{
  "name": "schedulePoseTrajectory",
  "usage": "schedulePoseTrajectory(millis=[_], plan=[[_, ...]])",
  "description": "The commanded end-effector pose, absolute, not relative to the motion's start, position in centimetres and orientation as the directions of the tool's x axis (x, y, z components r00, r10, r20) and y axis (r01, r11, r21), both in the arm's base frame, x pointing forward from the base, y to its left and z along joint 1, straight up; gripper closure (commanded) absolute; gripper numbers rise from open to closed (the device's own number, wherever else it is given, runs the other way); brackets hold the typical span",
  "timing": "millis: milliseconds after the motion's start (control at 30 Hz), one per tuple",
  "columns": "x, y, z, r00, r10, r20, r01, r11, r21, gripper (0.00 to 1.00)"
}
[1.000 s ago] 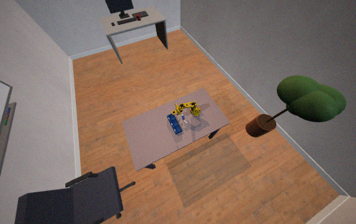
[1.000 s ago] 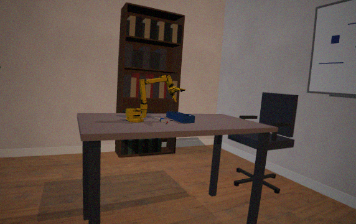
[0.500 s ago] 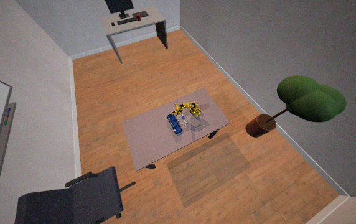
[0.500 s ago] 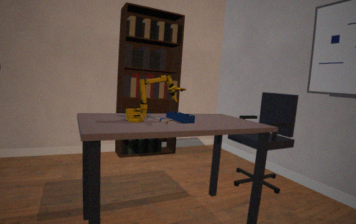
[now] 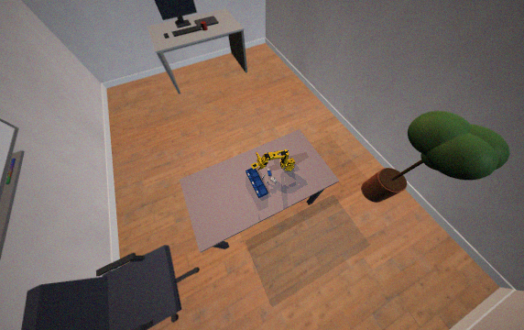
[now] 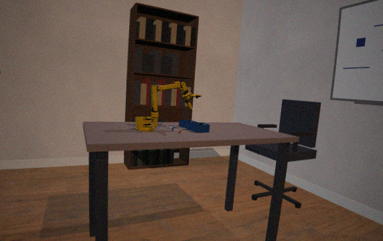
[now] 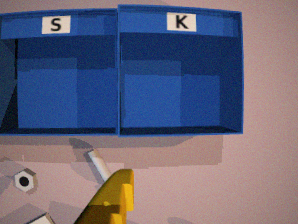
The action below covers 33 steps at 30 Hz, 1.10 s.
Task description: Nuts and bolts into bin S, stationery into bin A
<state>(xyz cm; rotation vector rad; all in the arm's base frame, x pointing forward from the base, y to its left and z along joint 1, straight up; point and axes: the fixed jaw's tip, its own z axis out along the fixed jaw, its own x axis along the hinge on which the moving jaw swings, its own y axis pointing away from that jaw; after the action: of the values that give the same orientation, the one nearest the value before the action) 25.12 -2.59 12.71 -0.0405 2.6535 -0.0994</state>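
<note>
Wrist view: beyond our wide-open, empty claw (image 5: 256, 161) (image 6: 195, 102) (image 7: 131, 192), we see 2 vacant blue bins, S (image 7: 65, 95) and K (image 7: 172, 95).

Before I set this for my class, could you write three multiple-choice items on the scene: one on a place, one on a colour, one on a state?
1. Where is the hex nut?
A) inside a bin
B) on the table
C) on the desk by the monitor

2. What colour are the bins?
A) blue
B) green
C) white

3. How is the gripper?
A) shut on a bolt
B) shut and empty
C) open and empty

Key:
1 B: the wrist view shows it on the tabletop, outside the bins.
2 A: their walls look blue in all three views.
3 C: the exterior view shows the jaws spread wide with nothing between them.
</note>
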Motion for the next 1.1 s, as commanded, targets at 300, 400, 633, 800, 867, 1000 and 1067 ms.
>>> schedulePoseTrajectory(millis=[300,400,633,800,867,1000,1067], plan=[[29.9,-4.9,14.4,-0.772,-0.089,-0.629,0.007,0.989,-0.149,0.0],[30.8,-5.4,14.4,-0.751,-0.099,-0.652,0.012,0.986,-0.164,0.0],[31.5,-5.8,14.5,-0.733,-0.109,-0.672,0.017,0.984,-0.178,0.0],[31.5,-5.8,14.5,-0.733,-0.109,-0.672,0.017,0.984,-0.178,0.0],[31.5,-5.8,14.5,-0.733,-0.109,-0.672,0.017,0.984,-0.178,0.0],[31.5,-5.8,14.5,-0.733,-0.109,-0.672,0.017,0.984,-0.178,0.0],[31.5,-5.8,14.5,-0.733,-0.109,-0.672,0.017,0.984,-0.178,0.0]])
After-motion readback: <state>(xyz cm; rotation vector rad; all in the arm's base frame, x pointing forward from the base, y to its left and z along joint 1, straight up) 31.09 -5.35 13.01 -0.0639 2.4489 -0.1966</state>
